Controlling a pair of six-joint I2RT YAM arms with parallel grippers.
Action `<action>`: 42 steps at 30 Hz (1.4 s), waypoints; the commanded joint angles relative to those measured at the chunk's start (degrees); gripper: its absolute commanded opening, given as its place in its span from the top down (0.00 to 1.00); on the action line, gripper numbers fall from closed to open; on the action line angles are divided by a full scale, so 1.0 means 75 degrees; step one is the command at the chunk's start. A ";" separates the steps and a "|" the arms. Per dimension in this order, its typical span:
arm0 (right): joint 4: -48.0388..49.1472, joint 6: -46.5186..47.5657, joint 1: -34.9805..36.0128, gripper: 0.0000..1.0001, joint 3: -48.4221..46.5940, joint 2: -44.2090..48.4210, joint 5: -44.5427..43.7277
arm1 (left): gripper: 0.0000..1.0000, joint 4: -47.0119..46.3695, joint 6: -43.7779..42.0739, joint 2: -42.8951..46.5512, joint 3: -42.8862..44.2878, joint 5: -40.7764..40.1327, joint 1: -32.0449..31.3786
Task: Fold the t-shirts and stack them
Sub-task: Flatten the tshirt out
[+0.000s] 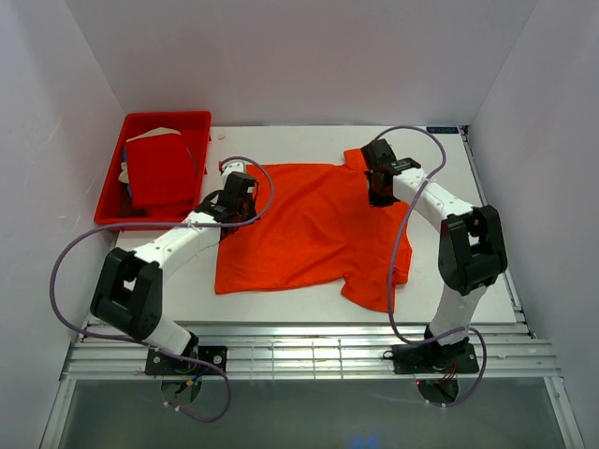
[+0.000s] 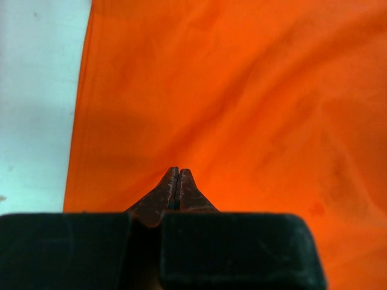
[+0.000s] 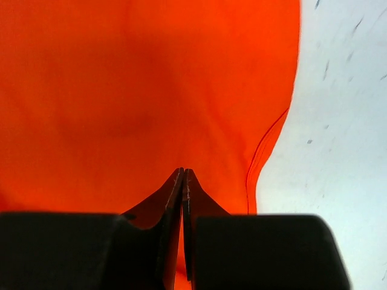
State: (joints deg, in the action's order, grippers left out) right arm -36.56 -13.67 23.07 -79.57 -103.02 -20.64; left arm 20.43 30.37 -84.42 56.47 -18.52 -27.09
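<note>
A bright orange t-shirt [image 1: 309,224] lies spread flat on the white table, with one sleeve at the far right and one at the near right. A deeper red t-shirt [image 1: 161,171] lies folded in the red tray. My left gripper [image 1: 236,201] is over the orange shirt's left edge. In the left wrist view the gripper [image 2: 176,169] is shut, tips together well above the cloth [image 2: 242,90]. My right gripper [image 1: 379,192] is over the shirt's far right part. In the right wrist view the gripper [image 3: 183,170] is shut over the cloth [image 3: 121,90], near a hem.
The red plastic tray [image 1: 168,117] stands at the far left of the table. White walls enclose the table on three sides. Bare table [image 2: 36,90] shows left of the shirt, and bare table [image 3: 338,121] shows right of it.
</note>
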 commanded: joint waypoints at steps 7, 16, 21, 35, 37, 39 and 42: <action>0.0397 0.0369 -0.1001 0.92 -0.1530 -0.1391 0.0103 | 1.00 -0.0766 -0.0265 -0.1668 0.0768 -0.0308 0.0167; 0.0163 0.0522 -0.1482 0.92 -0.2128 -0.2657 0.0643 | 1.00 -0.0743 -0.0171 -0.2326 0.0803 -0.0237 0.0272; 0.0046 0.0557 -0.1681 0.92 -0.2666 -0.3278 0.0842 | 1.00 -0.0801 -0.0287 -0.2431 0.0791 -0.0272 0.0354; -0.0261 0.0978 -0.2092 0.92 -0.4474 -0.4347 0.1439 | 1.00 -0.1257 -0.0416 -0.2737 0.0791 -0.0272 0.0612; 0.0056 0.1084 -0.2092 0.92 -0.4216 -0.3857 0.1580 | 1.00 -0.1433 -0.0463 -0.2596 0.0850 -0.0307 0.0601; 0.0525 0.1178 -0.2092 0.89 -0.3806 -0.3434 0.1569 | 1.00 -0.1575 -0.0487 -0.2397 0.1095 -0.0494 0.0612; 0.1039 0.1283 -0.2092 0.77 -0.3465 -0.2625 0.1580 | 1.00 -0.1797 -0.0650 -0.2163 0.1493 -0.0903 0.0624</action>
State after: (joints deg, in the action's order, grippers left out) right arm -34.30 -6.07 7.51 -106.76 -130.39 -10.11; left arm 11.25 27.03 -104.68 63.16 -21.26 -22.92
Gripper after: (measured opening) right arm 0.200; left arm 0.009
